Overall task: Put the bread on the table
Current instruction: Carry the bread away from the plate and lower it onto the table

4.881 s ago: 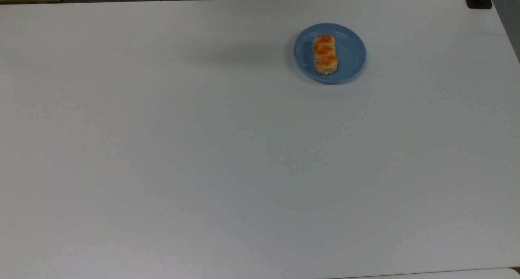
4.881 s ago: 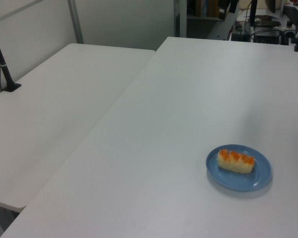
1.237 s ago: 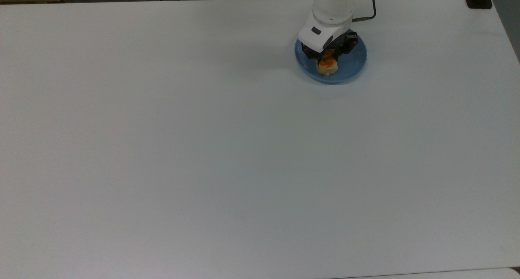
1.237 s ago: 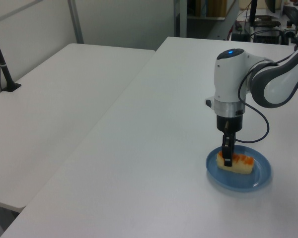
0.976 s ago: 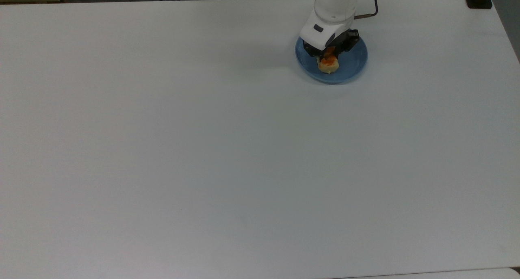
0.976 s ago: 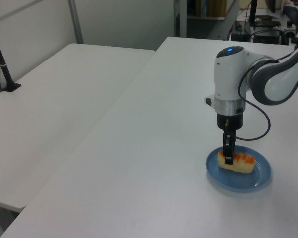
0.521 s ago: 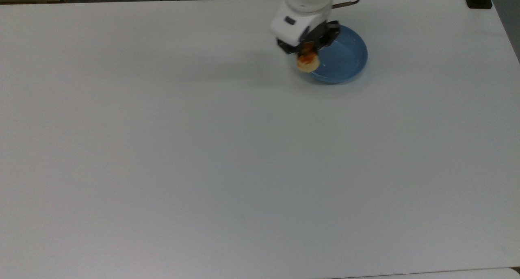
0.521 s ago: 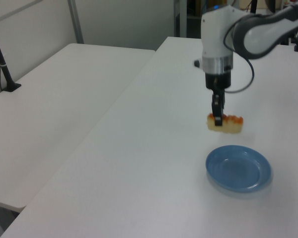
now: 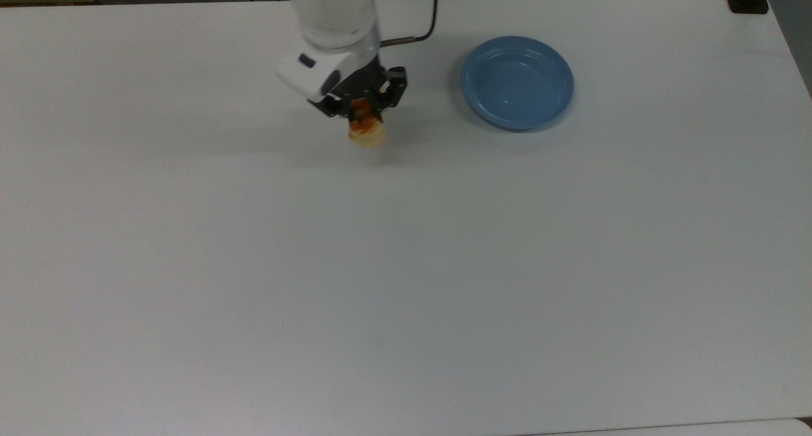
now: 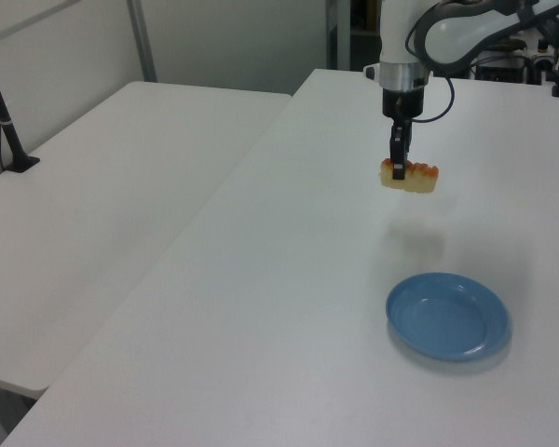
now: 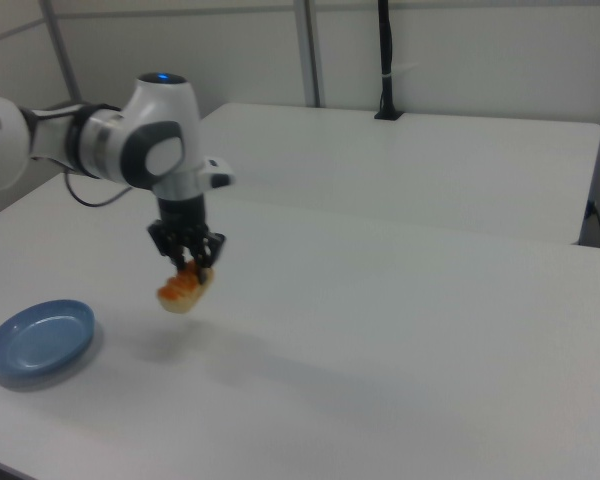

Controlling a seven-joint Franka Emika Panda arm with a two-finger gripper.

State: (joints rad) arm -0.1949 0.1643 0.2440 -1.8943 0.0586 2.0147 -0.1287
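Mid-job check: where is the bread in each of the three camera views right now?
Top view: the bread is upper centre, held by the gripper, left of the blue plate.
Left view: upper right, in the air above the table.
Right view: left of centre.
Shared landmark: the blue plate.

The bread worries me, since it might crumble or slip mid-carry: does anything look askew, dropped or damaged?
Nothing stands out. The pale-tan loaf with orange-brown glazed bumps hangs whole in the gripper, roughly level, above the white table. The round blue plate sits empty and flat.
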